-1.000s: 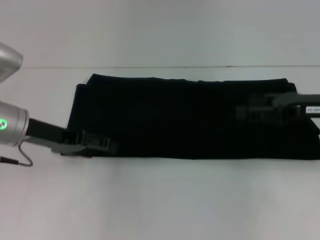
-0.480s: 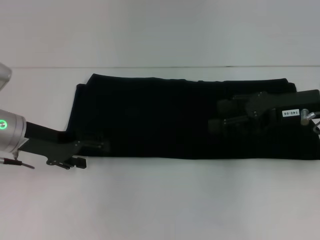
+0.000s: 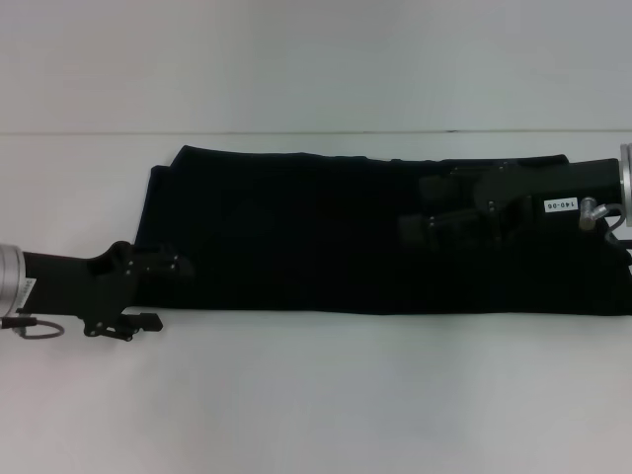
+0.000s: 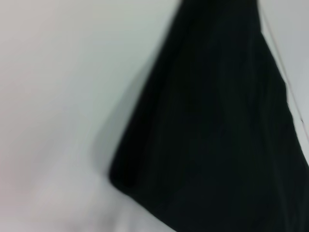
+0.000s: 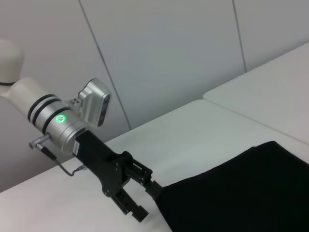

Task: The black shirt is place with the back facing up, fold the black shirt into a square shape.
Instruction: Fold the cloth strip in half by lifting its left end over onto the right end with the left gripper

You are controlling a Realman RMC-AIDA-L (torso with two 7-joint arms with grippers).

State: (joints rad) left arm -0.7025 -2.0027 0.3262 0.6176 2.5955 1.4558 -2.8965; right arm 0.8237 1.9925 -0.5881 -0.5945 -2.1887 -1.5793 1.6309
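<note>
Lying as long folded band, black shirt (image 3: 326, 232). Left gripper (image 3: 148, 296) at its end, jaws parted, nothing held; right gripper (image 3: 420, 229) over cloth, also open. Risk judged: edge missed, layers dragged apart.

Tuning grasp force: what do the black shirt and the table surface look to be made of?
The black shirt: soft matte fabric, likely knit cotton or similar; it lies limp and flat in a folded band with soft edges and no shine. The table: smooth, hard-looking white surface, probably laminate or painted board, with a faint sheen and a seam line showing in the right wrist view.
</note>
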